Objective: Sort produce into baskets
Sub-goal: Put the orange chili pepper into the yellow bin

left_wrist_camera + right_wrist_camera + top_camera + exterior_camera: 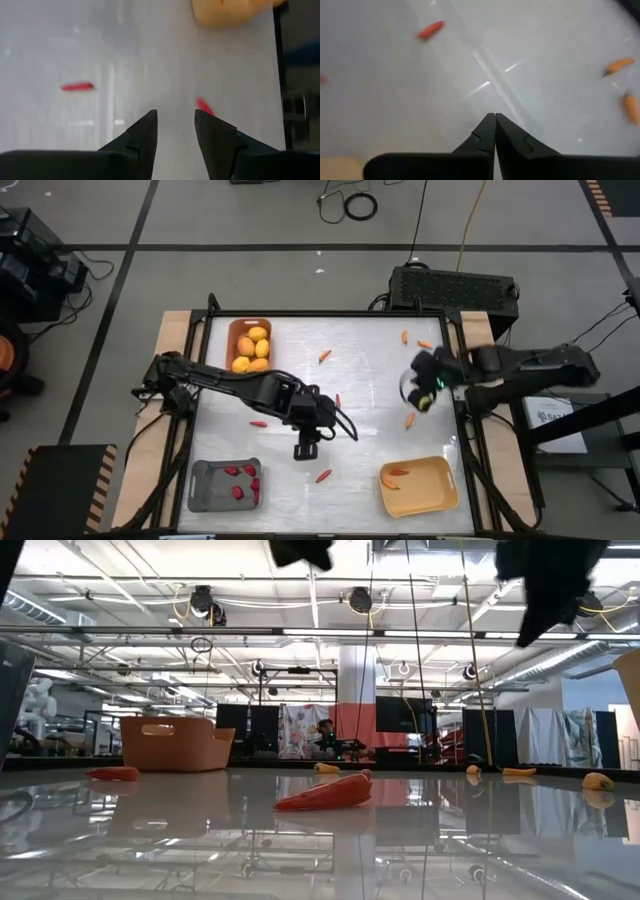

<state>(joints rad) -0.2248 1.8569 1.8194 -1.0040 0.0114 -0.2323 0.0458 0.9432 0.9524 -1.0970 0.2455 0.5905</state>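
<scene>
My left gripper [305, 448] is open and empty over the table's middle. A red chilli [202, 105] lies on the table just beside one of its fingers, and another [77, 87] lies farther off. My right gripper [418, 398] is shut and empty above the table's right part, with an orange chilli on the table close by. The orange-brown basket [249, 345] holds mangoes. The grey basket [225, 483] holds plump, dark red produce. The yellow basket [418, 485] holds two chillies. Loose orange [325, 355] [404, 336] and red chillies [258, 423] [323, 476] lie on the table.
The white table top has a dark frame around its edge [460, 430]. A black box [452, 285] stands behind the far right corner. In the right wrist view, two orange chillies and two red ones lie scattered on the table.
</scene>
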